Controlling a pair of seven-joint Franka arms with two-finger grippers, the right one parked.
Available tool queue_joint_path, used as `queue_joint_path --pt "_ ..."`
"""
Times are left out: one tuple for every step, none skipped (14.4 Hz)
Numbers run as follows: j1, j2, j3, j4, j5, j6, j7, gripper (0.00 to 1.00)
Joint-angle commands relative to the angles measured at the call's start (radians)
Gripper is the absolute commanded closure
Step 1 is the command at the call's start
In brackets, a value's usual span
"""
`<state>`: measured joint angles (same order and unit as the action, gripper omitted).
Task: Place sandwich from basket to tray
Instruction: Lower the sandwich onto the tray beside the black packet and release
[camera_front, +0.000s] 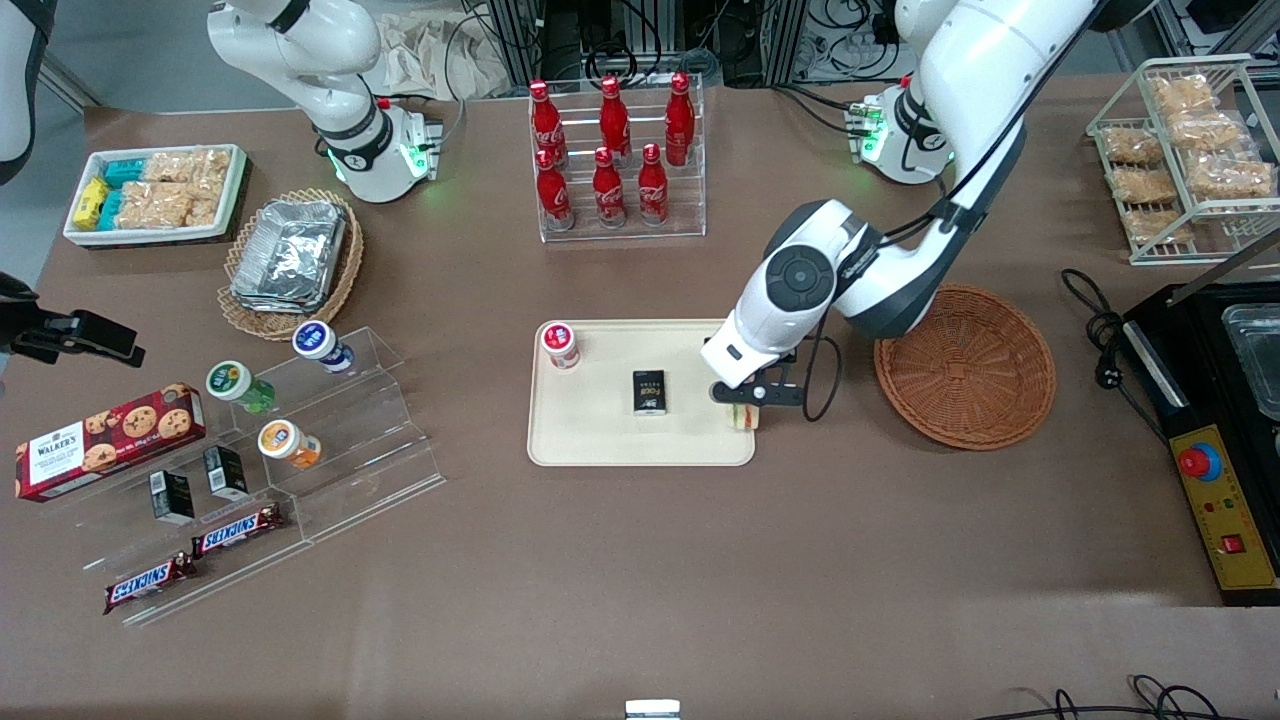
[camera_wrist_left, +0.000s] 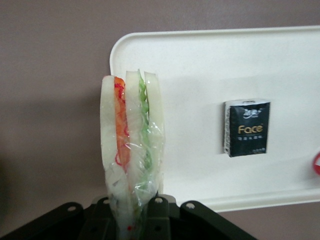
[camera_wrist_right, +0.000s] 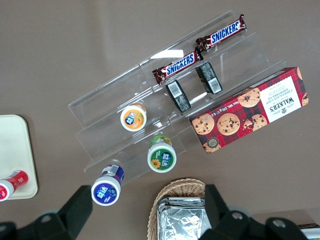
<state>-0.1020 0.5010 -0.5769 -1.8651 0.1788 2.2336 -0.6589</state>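
Snickers bars (camera_front: 238, 528) lie nearest the camera, by the acrylic steps (camera_front: 330, 440). On the table (camera_front: 640, 580), the tray (camera_front: 600, 440) holds a red-capped bottle (camera_front: 561, 344) and a black Face pack (camera_front: 650, 392). Over its edge toward the basket (camera_front: 965, 366), the gripper (camera_front: 745, 408) pinches the wrapped sandwich (camera_wrist_left: 131, 145) upright. That basket holds nothing.

White arm (camera_front: 800, 290), black tool (camera_front: 745, 398)
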Motion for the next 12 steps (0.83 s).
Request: queue_joint_path --pt "-0.028 0.062 0.003 0.017 0.056 0.041 -0.021 1.0" --pt "-0.028 0.074 0.003 0.018 0.059 0.06 -0.021 1.0" --pt "-0.03 0.089 0.005 0.018 0.067 0.079 -0.021 1.0" --pt "-0.03 0.108 0.003 0.018 0.085 0.096 -0.037 1.0" --pt "-0.03 0.119 0.003 0.018 0.118 0.106 -0.068 1.0" --pt "-0.03 0.128 0.003 0.018 0.143 0.107 -0.095 0.84" --pt "-0.03 0.129 0.003 0.018 0.16 0.107 -0.112 0.35" --pt "-0.03 0.129 0.003 0.018 0.168 0.107 -0.119 0.0" --pt "-0.03 0.126 0.003 0.018 0.168 0.106 -0.14 0.0" --pt "-0.03 0.122 0.003 0.023 0.168 0.103 -0.19 0.0" --pt "-0.03 0.116 0.002 0.029 0.168 0.098 -0.238 0.0" --pt "-0.03 0.108 -0.001 0.033 0.168 0.097 -0.257 0.0"
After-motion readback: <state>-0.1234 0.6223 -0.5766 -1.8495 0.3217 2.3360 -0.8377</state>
